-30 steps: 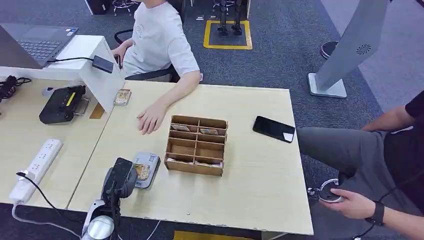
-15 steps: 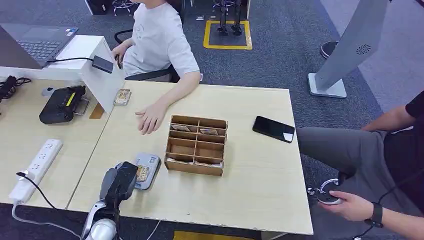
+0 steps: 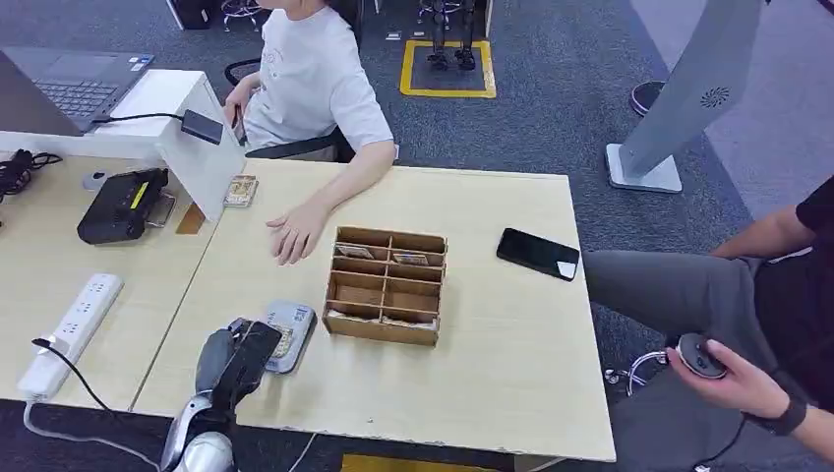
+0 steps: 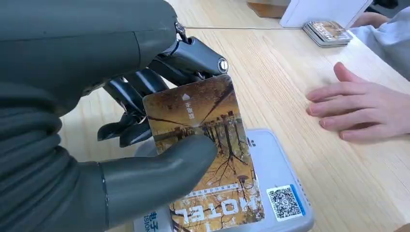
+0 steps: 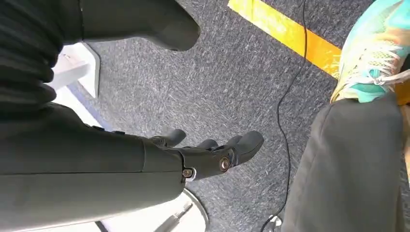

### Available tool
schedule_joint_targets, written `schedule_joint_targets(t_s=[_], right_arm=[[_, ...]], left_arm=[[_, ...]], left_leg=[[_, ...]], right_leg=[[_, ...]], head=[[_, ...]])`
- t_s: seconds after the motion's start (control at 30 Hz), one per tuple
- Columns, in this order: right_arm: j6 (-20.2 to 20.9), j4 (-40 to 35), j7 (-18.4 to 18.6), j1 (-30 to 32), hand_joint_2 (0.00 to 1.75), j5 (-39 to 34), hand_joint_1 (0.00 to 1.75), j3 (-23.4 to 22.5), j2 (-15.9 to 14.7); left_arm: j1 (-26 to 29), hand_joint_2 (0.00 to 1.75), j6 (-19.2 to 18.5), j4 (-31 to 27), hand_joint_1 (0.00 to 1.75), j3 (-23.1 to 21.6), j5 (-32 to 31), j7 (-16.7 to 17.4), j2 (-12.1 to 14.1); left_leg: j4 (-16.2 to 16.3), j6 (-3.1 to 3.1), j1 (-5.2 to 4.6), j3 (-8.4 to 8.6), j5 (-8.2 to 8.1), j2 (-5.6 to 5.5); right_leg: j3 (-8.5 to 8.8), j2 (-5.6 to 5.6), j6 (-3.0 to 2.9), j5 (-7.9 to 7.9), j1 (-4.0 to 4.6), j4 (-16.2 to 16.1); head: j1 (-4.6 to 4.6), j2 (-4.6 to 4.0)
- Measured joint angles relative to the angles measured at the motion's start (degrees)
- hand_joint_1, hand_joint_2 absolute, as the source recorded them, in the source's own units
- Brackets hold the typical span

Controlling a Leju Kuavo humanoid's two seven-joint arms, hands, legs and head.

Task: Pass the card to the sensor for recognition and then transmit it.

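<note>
Autumn-toned hotel card [image 4: 205, 145] pinched by left hand [image 4: 145, 121] fingers [image 4: 159, 169] over grey sensor [image 4: 285, 188], near desk [image 3: 492, 324] front edge, right hand [image 5: 208, 154] fingers spread, holding nothing.

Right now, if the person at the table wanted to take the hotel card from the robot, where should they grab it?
Probably by the free end printed HOTEL. The left hand pinches the card near its other end, thumb on the picture face, fingers behind, just above the reader. Coming from the person's hand side, a pinch on both flat faces suits its thin shape.
</note>
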Motion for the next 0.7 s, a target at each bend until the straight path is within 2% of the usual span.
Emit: schedule_joint_targets(t_s=[0.27,0.33,0.47,0.57,0.6,0.63,0.7], right_arm=[[-0.02,0.0,-0.05,0.01,1.75,0.0,0.0,0.0,0.0],[-0.09,0.0,-0.33,0.02,1.75,0.0,0.0,0.0,0.0],[-0.35,0.33,-1.03,0.04,1.75,0.39,0.0,0.0,0.0],[0.11,0.35,-1.6,0.04,1.75,1.2,0.0,0.0,-0.02],[0.17,0.35,-1.6,0.04,1.75,1.4,0.0,0.0,-0.02],[-0.02,0.35,-1.36,0.05,1.75,1.35,0.0,0.0,0.0],[-0.22,0.35,-0.61,0.11,1.75,0.98,0.0,-0.02,0.26]], left_arm=[[0.29,1.75,-0.37,0.0,1.75,0.22,0.66,-0.64,-0.31],[0.62,1.75,-2.54,-0.11,1.75,0.42,5.85,-3.7,-0.55],[2.52,1.75,-7.48,-3.96,1.75,0.52,21.37,-11.02,-0.66],[2.95,1.75,-11.68,-9.1,1.75,0.57,37.46,-14.42,-0.09],[2.81,1.75,-12.64,-11.05,1.75,0.68,41.11,-15.68,0.57],[2.54,1.75,-13.2,-12.86,1.75,0.94,42.98,-16.86,1.34],[1.12,1.75,-13.51,-16.2,1.75,1.66,42.46,-18.87,2.93]], left_leg=[[0.0,0.0,0.0,0.01,0.0,0.0],[0.0,0.0,0.0,0.02,0.0,0.0],[0.01,0.0,0.01,0.01,0.0,0.0],[0.01,-0.01,0.01,-0.02,0.01,0.0],[0.0,-0.04,0.01,-0.01,0.03,0.01],[0.01,-0.05,0.01,0.0,0.03,0.02],[0.01,-0.08,0.02,-0.02,0.05,-0.01]], right_leg=[[0.0,0.0,0.0,0.0,0.0,0.01],[0.01,0.0,0.0,0.0,0.0,0.01],[-0.04,0.0,0.0,0.0,0.0,0.01],[-0.04,0.0,0.0,0.0,0.0,0.01],[-0.04,0.01,-0.01,0.01,0.01,0.02],[-0.07,0.01,-0.04,0.02,0.01,0.02],[-0.21,-0.02,-0.08,0.03,0.04,0.04]], head=[[0.0,0.0],[0.0,0.02],[-0.02,0.02],[0.02,0.02],[0.0,0.02],[0.0,0.02],[0.0,0.0]])
